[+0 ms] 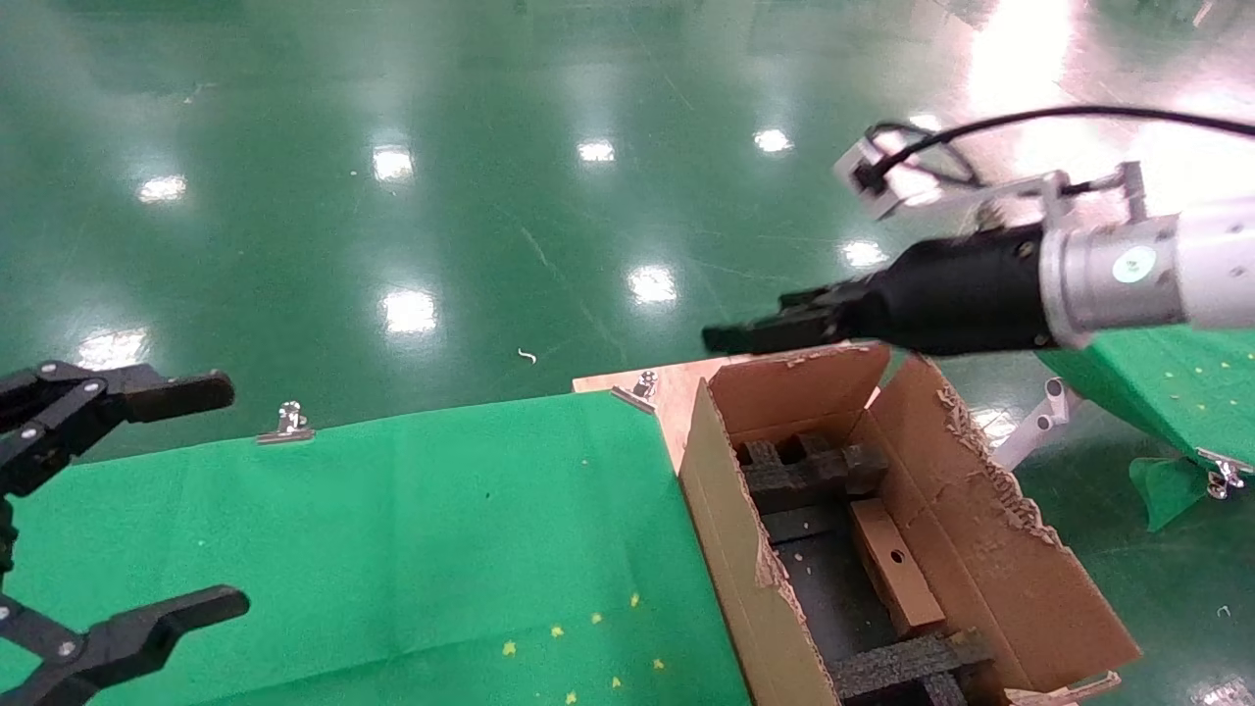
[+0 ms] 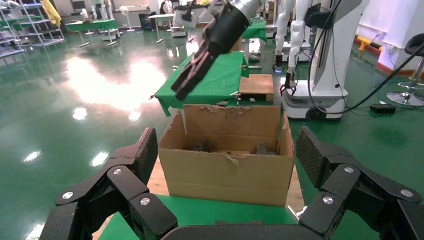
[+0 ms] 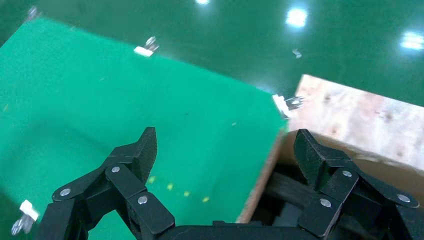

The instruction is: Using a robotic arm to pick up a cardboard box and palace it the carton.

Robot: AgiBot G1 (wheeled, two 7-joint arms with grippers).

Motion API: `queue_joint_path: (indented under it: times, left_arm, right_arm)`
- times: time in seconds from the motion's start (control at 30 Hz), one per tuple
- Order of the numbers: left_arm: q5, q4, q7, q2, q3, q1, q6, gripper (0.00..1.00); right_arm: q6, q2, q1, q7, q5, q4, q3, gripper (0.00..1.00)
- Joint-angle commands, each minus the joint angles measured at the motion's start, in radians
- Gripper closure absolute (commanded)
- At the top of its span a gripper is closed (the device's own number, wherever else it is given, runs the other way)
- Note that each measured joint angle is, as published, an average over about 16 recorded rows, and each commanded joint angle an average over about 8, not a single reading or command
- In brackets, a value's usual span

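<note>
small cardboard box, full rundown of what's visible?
The cardboard box is small, flat, plain brown, with a round hole in its top face. It lies slightly tilted inside the carton, along the right wall, between black foam inserts. Neither gripper touches it; the right gripper hovers open above the carton's far flap.

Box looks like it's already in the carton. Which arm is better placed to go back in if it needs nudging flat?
Right. The right gripper hangs open just above the carton where the cardboard box leans between foam inserts. The left gripper sits open far off over the green cloth.
</note>
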Motion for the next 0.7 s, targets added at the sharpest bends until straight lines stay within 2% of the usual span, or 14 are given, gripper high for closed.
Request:
queue_joint_path:
  times: [0.03,0.7]
  left_arm:
    - [0.0,0.0,0.0,0.0,0.0,0.0,0.0,0.0]
    - [0.0,0.0,0.0,0.0,0.0,0.0,0.0,0.0]
  right_arm:
    - [-0.019,-0.008,-0.034,-0.043,0.02,-0.002,0.041,0.0]
    - [-0.212,-0.084,-0.364,-0.463,0.221,-0.023,0.445,0.0]
